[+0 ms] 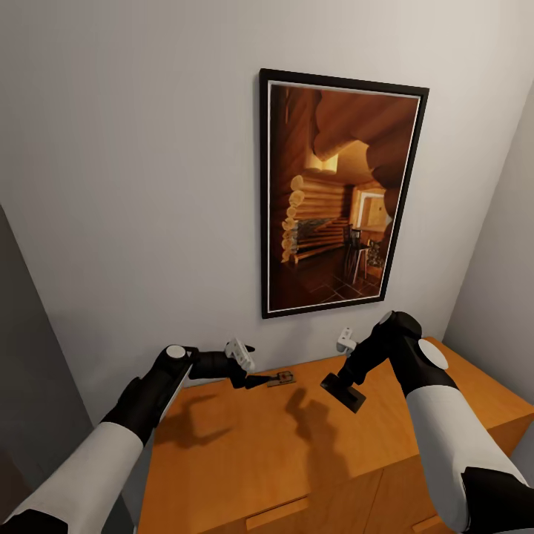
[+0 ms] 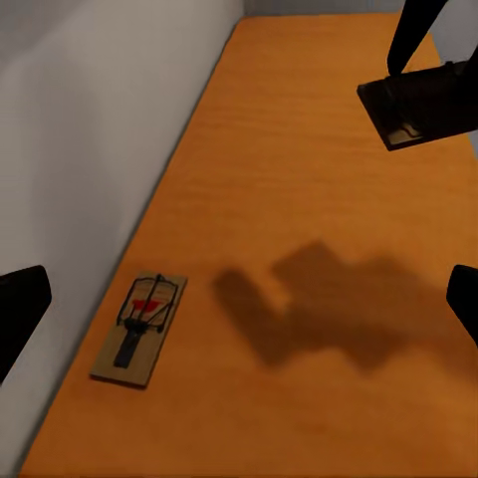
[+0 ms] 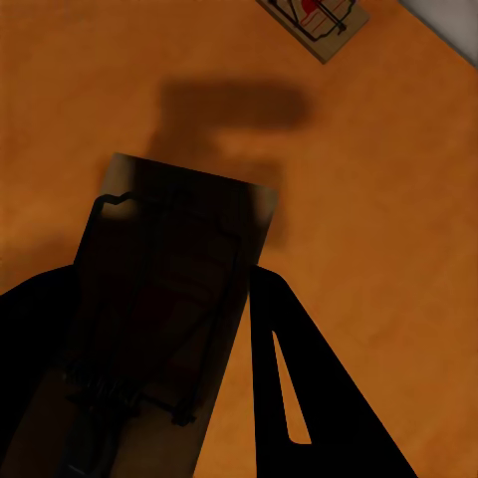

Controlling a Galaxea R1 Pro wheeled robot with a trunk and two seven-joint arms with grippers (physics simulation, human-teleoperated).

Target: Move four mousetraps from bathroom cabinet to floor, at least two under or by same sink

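Observation:
One mousetrap point(image 1: 282, 379) lies flat on the orange-brown cabinet top point(image 1: 245, 452), close to the back wall. In the left wrist view this mousetrap point(image 2: 139, 327) shows its wire spring and red spot. My left gripper point(image 1: 256, 367) hovers just left of it, open, with its fingers point(image 2: 20, 309) spread wide and nothing between them. My right gripper point(image 1: 343, 391) hangs a little above the cabinet top, shut on a second mousetrap point(image 3: 169, 279), which looks dark in shadow. That held mousetrap point(image 2: 413, 105) is also in the left wrist view. The lying mousetrap point(image 3: 319, 20) shows nearer the camera.
A framed picture of a log cabin point(image 1: 337, 196) hangs on the pale wall behind the cabinet. A side wall point(image 1: 504, 245) closes the right end. A grey panel point(image 1: 22, 334) stands at the left. Drawer handles point(image 1: 278, 513) show at the cabinet's front.

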